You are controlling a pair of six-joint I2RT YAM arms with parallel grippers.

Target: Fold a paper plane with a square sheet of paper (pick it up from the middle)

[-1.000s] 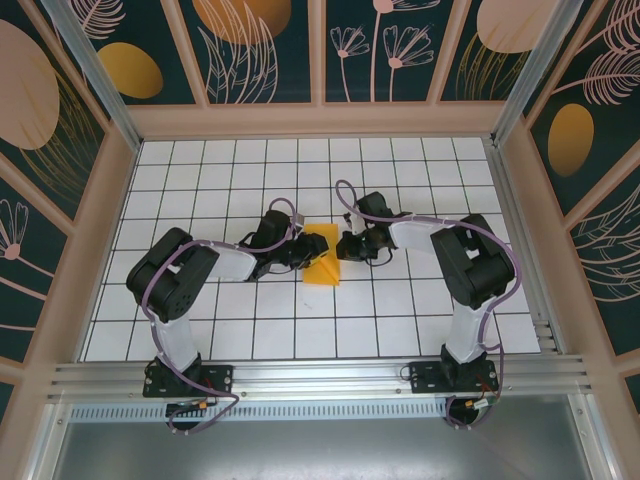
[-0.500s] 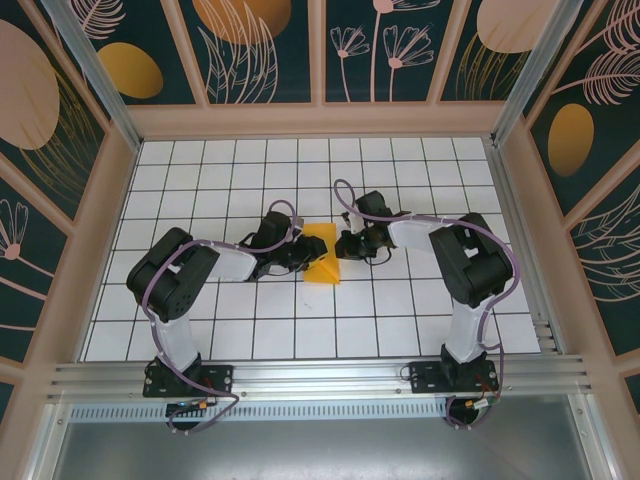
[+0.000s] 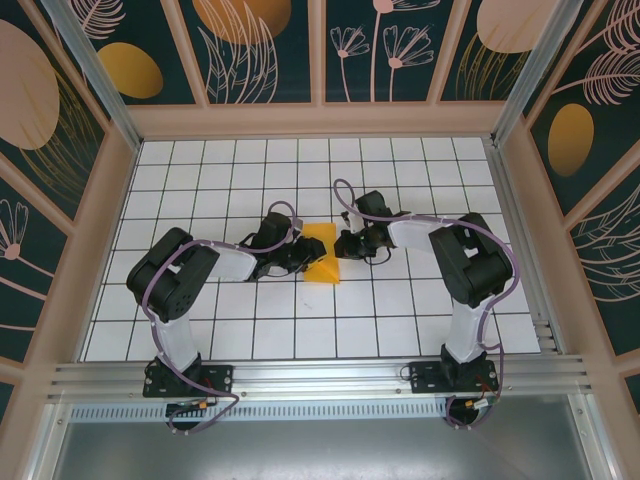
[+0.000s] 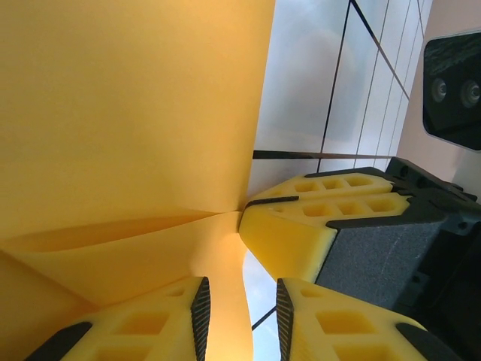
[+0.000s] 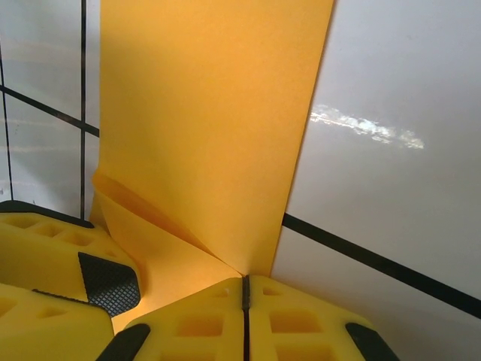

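The square sheet of paper (image 3: pixel 322 253), orange-yellow and partly folded, lies on the tiled floor between both grippers. My left gripper (image 3: pixel 303 257) reaches it from the left. In the left wrist view a raised flap of the paper (image 4: pixel 135 113) runs between the left gripper's (image 4: pixel 240 293) pads, which stand apart with floor showing in the gap. My right gripper (image 3: pixel 343 246) comes from the right. Its jaws (image 5: pixel 244 280) are shut, and the tips touch the paper (image 5: pixel 210 113) where a diagonal crease meets the edge. The right gripper's fingers (image 4: pixel 316 218) show in the left wrist view too.
A white floor with a black grid (image 3: pixel 400 170) stretches around the paper. Low wooden walls (image 3: pixel 320 120) with painted panels enclose it at the back and sides. The left gripper's finger (image 5: pixel 68 271) sits close beside the right gripper's tips.
The right gripper has edged slightly left against the paper. The paper and the left arm look unchanged.
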